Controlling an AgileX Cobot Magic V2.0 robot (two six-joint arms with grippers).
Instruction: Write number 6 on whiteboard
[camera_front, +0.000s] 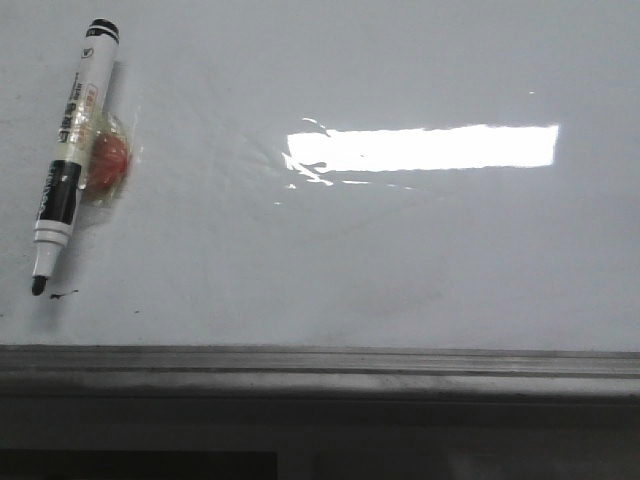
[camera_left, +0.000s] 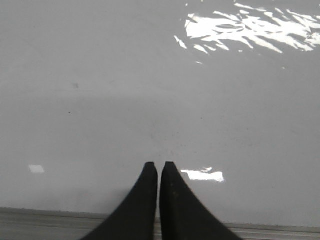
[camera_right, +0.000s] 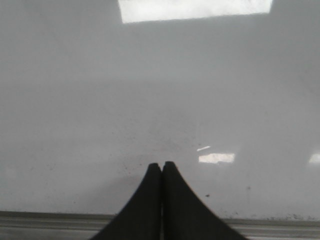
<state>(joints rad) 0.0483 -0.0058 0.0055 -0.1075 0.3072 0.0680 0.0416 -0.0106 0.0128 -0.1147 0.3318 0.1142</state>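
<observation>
Two grippers, one per wrist view; neither shows in the front view. Left gripper (camera_left: 159, 163): fingers brought together, only a hairline slit between the tips, nothing between them. Right gripper (camera_right: 161, 163): fingers pressed tip to tip, nothing held. Whether either tip rests on the surface cannot be told; both stand over the board just inside its grey edge strip.

One whiteboard (camera_front: 400, 260), glossy white, filling the front view. One bright rectangular glare (camera_front: 425, 147) lies near centre, toward 2 o'clock. One grey edge strip (camera_front: 320, 362) runs along the 6 o'clock side.

One marker (camera_front: 70, 155), uncapped, lies flat on the board at about 10 o'clock, well apart from the glare. Its black tip points to 6 o'clock, its black-banded end to 12, the body tilted slightly. One small red object in clear wrap (camera_front: 108, 162) lies touching the marker's side at its 3 o'clock.

Ink: a few tiny black specks (camera_front: 62, 294) just beside the marker tip. The number 6 is not drawn anywhere on the board in any view.
</observation>
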